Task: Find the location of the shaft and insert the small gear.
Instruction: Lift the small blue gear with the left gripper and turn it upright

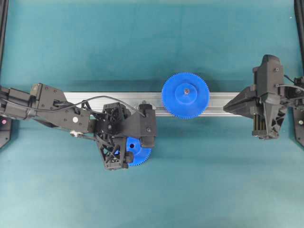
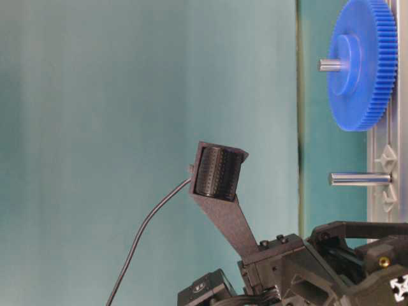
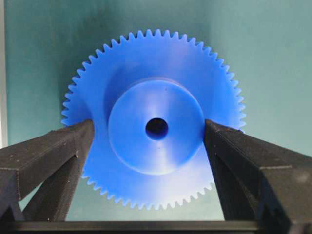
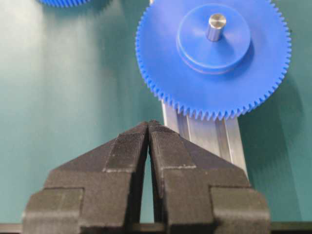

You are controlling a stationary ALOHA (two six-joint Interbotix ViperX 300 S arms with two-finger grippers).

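Jaws on my left gripper (image 3: 148, 134) are standing wide apart around the raised hub of the small gear (image 3: 155, 117); in the left wrist view the right finger (image 3: 253, 165) is sitting right at the hub's edge and the left one (image 3: 48, 156) is waiting a little off it, so I cannot tell whether either is really touching. I am seeing that gear lying flat on the teal counter (image 1: 213, 180), low and left of centre in the overhead view, just below the aluminium rail (image 1: 223, 103), half hidden under the left gripper (image 1: 129, 153). Jaws on my right gripper (image 4: 148, 127) are pressed together on nothing, pointing along the rail toward the larger blue gear (image 4: 214, 58), which is sitting on its own pin (image 4: 215, 25). I am finding the shaft (image 2: 358, 179) bare in the table-level view, at the right edge of the frame, sticking out from the rail beside the larger gear, with the small gear well apart from it.
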